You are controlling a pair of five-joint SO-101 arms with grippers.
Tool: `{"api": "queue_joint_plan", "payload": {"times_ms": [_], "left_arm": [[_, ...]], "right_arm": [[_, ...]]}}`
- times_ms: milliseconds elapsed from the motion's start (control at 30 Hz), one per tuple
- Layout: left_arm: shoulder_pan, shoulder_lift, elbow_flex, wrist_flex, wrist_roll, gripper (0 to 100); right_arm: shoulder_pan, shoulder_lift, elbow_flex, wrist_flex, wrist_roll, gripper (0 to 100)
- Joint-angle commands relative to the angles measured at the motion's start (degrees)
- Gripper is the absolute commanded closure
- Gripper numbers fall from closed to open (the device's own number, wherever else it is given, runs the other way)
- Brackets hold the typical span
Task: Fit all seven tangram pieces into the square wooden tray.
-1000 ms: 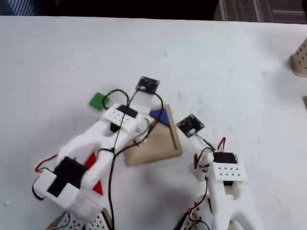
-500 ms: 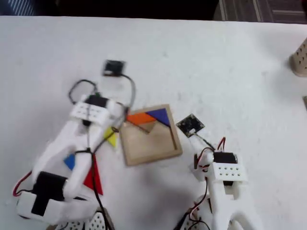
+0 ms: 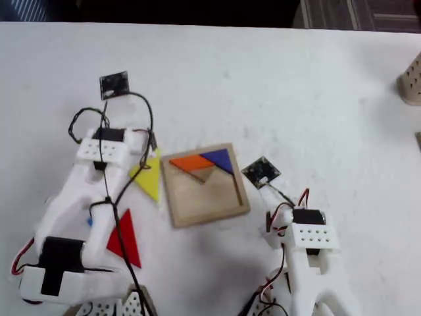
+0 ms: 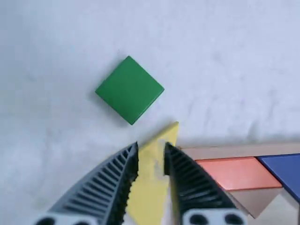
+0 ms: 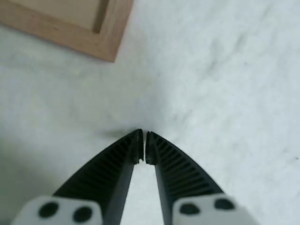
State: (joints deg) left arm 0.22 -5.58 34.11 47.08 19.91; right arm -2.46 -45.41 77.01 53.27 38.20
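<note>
1. Sitting on the white table (image 3: pixel 296 85) between the two arms, the square wooden tray (image 3: pixel 204 214) held three pieces: an orange piece (image 3: pixel 191 162) and a blue triangle (image 3: pixel 220 158), side by side along its far edge, and a small brown triangle against the orange piece. The remainder of its floor was bare wood.
2. Just beside the tray's left edge lay the yellow triangle (image 3: pixel 148 178), flat on the table as far as I could judge.
3. The red triangle (image 3: pixel 125 238) lay nearer the arm bases, apart from the tray, and the green square (image 4: pixel 130 89) sat on the table just past the yellow triangle's tip.
4. A sliver of blue (image 3: pixel 89 222) peeked out beside the left arm, probably another piece, though too little showed to be sure.
5. The left gripper (image 4: pixel 151 150) hung over the yellow triangle with its jaws a little apart. Yellow showed through the gap, and it did not look pinched.
6. The right gripper (image 5: pixel 143 140) hovered over bare table near a corner of the tray, jaws closed together on nothing.
7. By my reckoning the job was under half done: three pieces seated, four to go, with the yellow triangle the likeliest next pick.
</note>
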Motion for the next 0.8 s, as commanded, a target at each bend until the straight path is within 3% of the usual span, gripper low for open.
{"api": "queue_joint_plan", "payload": {"times_ms": [0, 300, 767], "left_arm": [[-2.7, -2.7, -2.3, -1.7, 5.3, 77], [-5.4, 0.7, -3.0, -4.6, 8.2, 77], [-6.0, 22.7, -23.1, 2.8, 11.5, 77]], "right_arm": [[-0.5, -0.9, -0.2, -0.7, 0.7, 98.1], [-0.5, -0.9, -0.2, -0.7, 0.7, 98.1], [-0.5, -0.9, -0.2, -0.7, 0.7, 98.1]]}}
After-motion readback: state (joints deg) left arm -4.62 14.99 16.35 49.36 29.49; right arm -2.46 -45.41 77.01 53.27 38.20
